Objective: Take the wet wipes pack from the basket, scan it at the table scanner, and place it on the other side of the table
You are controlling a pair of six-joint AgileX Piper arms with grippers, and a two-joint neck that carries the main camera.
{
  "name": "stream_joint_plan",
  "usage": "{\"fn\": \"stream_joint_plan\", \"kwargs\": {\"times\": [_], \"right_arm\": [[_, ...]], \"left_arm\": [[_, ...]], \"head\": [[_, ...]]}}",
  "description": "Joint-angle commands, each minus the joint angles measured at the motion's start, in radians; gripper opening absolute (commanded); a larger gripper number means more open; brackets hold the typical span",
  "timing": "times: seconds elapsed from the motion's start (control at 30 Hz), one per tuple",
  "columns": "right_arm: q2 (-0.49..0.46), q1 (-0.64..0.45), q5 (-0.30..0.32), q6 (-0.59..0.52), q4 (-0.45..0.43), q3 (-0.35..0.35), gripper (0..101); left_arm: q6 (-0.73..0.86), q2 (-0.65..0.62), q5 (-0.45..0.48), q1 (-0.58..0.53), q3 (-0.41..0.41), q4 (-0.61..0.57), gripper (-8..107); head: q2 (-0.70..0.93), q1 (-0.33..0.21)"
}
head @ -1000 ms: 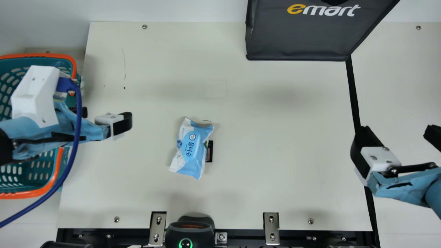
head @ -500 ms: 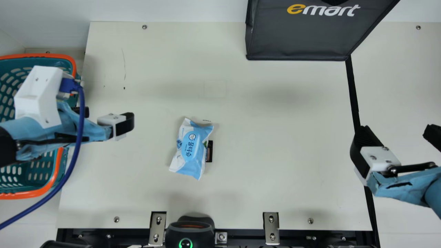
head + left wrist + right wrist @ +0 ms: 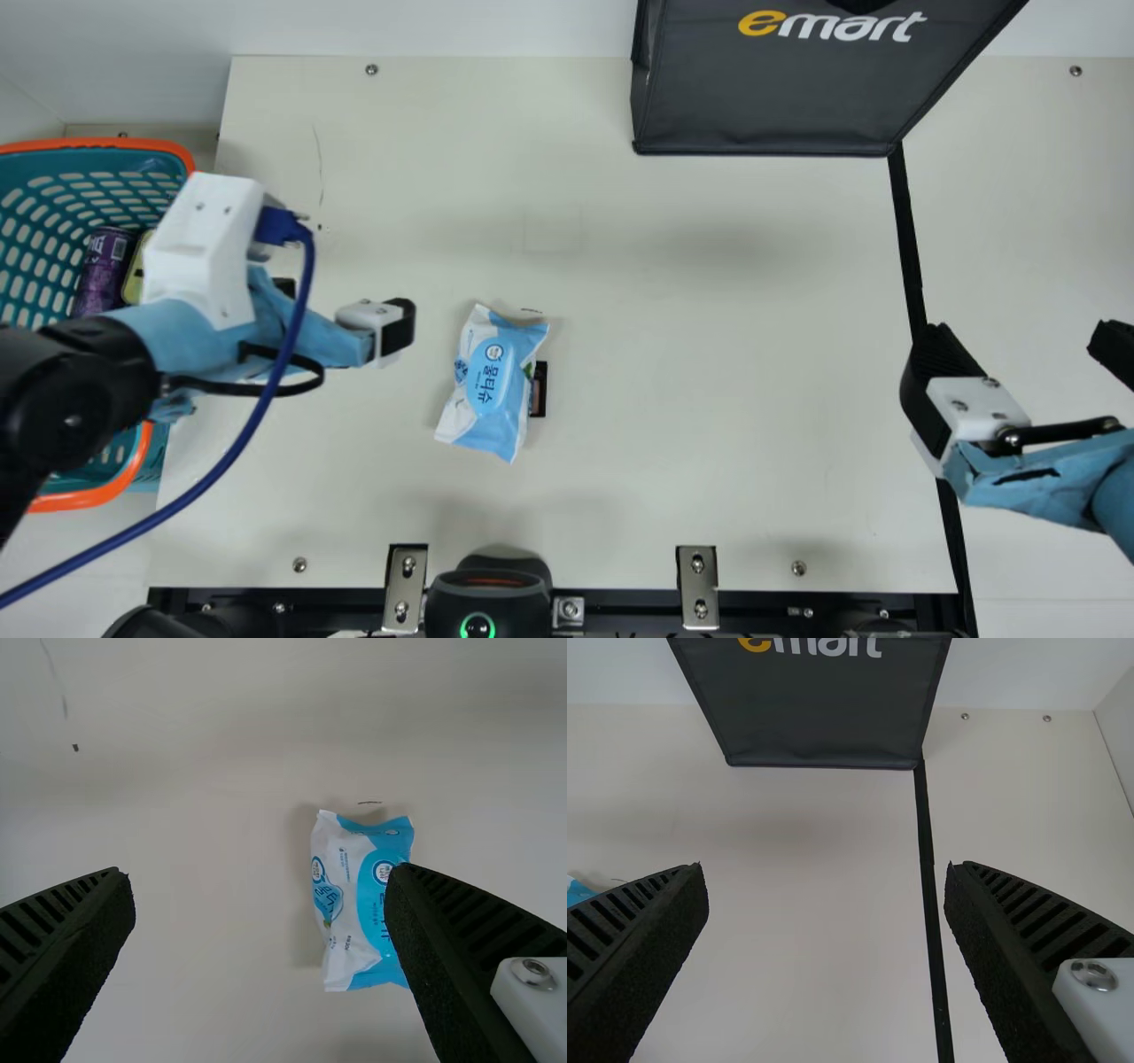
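At the near edge of the cream surface we record a black table scanner with a green ring lit on it, and two silver metal brackets screwed down, one to each side of it.

Farther in, we find the wet wipes pack, a soft blue-and-white plastic packet, lying flat on the surface, label up, left of centre and outside the basket. At its right side, partly covered by it in the main view, is a small black-framed rectangular piece.

We observe the left gripper above the surface, near the pack on its left. Its jaws are spread wide; in the left wrist view one of them overlaps part of the pack. A blue cable runs from the white boxy housing on that arm toward the near left corner.

We observe the right gripper well apart from the pack, at the right side, its jaws likewise spread. A long black strip runs beneath it along the surface.

At the left side we note the teal perforated plastic basket with its orange rim, holding a purple cylindrical can and, beside that, a yellowish item.

At the far side stands a dark grey fabric bag, its front lettered in orange and white.
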Motion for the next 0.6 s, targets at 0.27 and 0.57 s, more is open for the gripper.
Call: {"fn": "stream_joint_plan", "kwargs": {"times": [0.27, 0.57], "right_arm": [[0.000, 0.000, 0.000, 0.000, 0.000, 0.000, 95], [0.000, 0.000, 0.000, 0.000, 0.000, 0.000, 95]], "left_arm": [[-0.267, 0.075, 0.016, -0.204, -0.044, 0.130, 90], [-0.397, 0.129, 0.033, -0.309, -0.073, 0.178, 90]], "head": [[0.002, -0.024], [0.002, -0.024]]}}
